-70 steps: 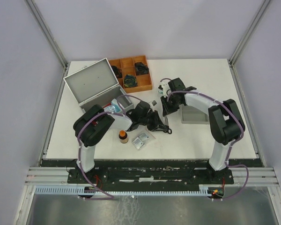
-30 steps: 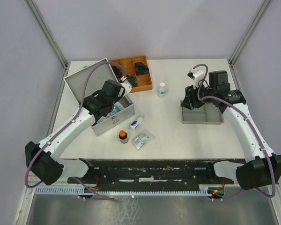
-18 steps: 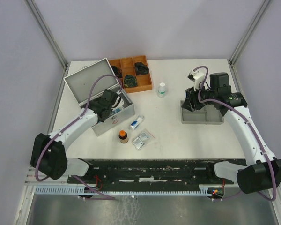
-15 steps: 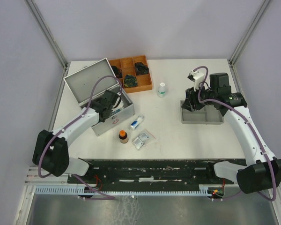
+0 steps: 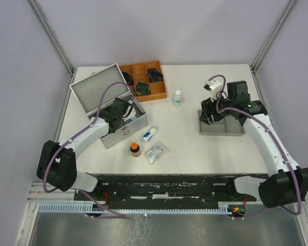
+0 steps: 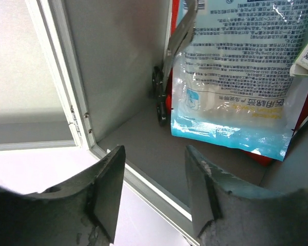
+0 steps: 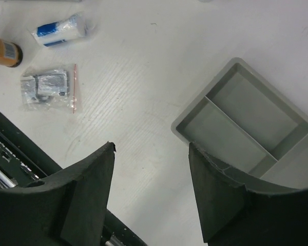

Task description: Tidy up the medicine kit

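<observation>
The blue-and-white pouch (image 6: 236,77) inside the medicine kit (image 5: 124,131) carried dense printed lines, too fine to read, w/ what looked like a QR code on a packet at its right edge. The kit sat at the left rear of the surface (image 5: 195,148), lid up, red mark on its front wall. The left pincer (image 6: 155,174) hung over the kit's inner corner, jaws apart & empty. The right pincer (image 7: 151,164), also apart, hovered by the grey divided tray (image 7: 246,123), well apart from the kit.

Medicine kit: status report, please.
Left gripper open, empty, over medicine kit rim. Right gripper open above grey tray. Kit open, packet inside.
</observation>
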